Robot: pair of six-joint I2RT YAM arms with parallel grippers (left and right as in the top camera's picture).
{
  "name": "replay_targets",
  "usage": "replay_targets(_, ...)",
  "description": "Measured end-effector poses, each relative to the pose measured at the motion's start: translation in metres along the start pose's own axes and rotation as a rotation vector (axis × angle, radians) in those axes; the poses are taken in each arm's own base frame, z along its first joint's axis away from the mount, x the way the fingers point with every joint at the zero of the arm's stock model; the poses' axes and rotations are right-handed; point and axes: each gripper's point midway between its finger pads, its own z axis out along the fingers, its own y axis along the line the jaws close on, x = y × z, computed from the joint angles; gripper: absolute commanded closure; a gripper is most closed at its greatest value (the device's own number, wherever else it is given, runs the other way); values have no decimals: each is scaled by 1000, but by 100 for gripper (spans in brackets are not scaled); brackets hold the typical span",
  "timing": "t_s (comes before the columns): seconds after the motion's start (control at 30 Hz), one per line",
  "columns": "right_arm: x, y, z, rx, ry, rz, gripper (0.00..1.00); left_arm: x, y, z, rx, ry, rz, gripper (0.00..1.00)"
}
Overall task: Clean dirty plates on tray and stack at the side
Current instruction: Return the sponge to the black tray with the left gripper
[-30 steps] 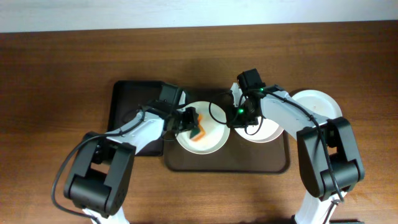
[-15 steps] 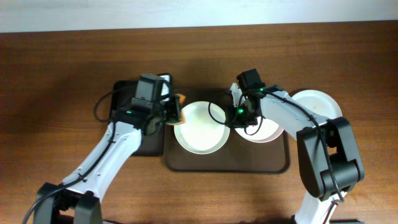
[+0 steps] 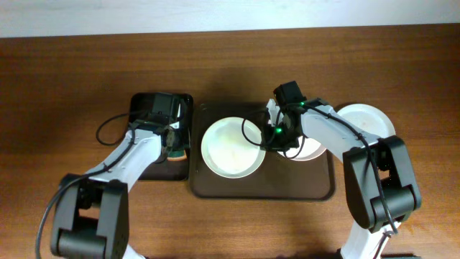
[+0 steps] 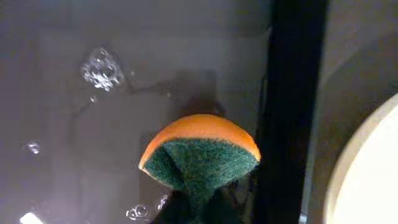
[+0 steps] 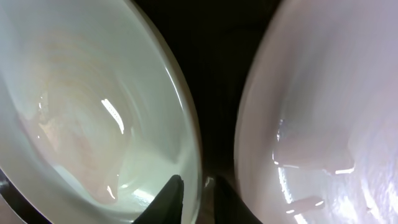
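Overhead: arms bent; left claw (image 4: pixel 196 210) pinches sponge (image 4: pixel 199 155), right claw (image 5: pixel 194 185) plate (image 5: pixel 93 112).

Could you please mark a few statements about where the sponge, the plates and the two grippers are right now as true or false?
1. The left gripper holds an orange and green sponge over the black tray. True.
2. The right gripper has its fingers on either side of the mint-green plate rim. True.
3. The mint-green plate lies in the black tray. False: it lies in the brown tray.
4. All three plates are in the brown tray. False: one white plate lies on the table, off the tray's right end.
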Motion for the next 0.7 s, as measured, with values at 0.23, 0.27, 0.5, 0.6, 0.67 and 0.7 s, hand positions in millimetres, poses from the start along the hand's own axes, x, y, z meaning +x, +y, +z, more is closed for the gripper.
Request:
replay_targets(0.23, 3, -1, 0, 6, 9, 4, 91, 6, 7, 11, -26, 30, 9, 23)
replay_targets(0.27, 3, -1, 0, 5, 10, 5, 94, 5, 7, 11, -26, 25, 7, 23)
replay_targets(0.5, 4, 0, 2, 6, 14, 1, 96, -5, 4, 15, -15, -14, 7, 59)
replay_targets(0.6, 5, 3, 3, 5, 14, -9, 96, -2, 4, 20, -17, -2, 14, 100)
replay_targets(0.67, 4, 6, 4, 3, 10, -19, 96, -4, 3, 20, -14, -9, 10, 100)
replay_targets(0.7, 4, 7, 4, 3, 10, -22, 96, -6, 3, 20, -12, -17, 13, 100)
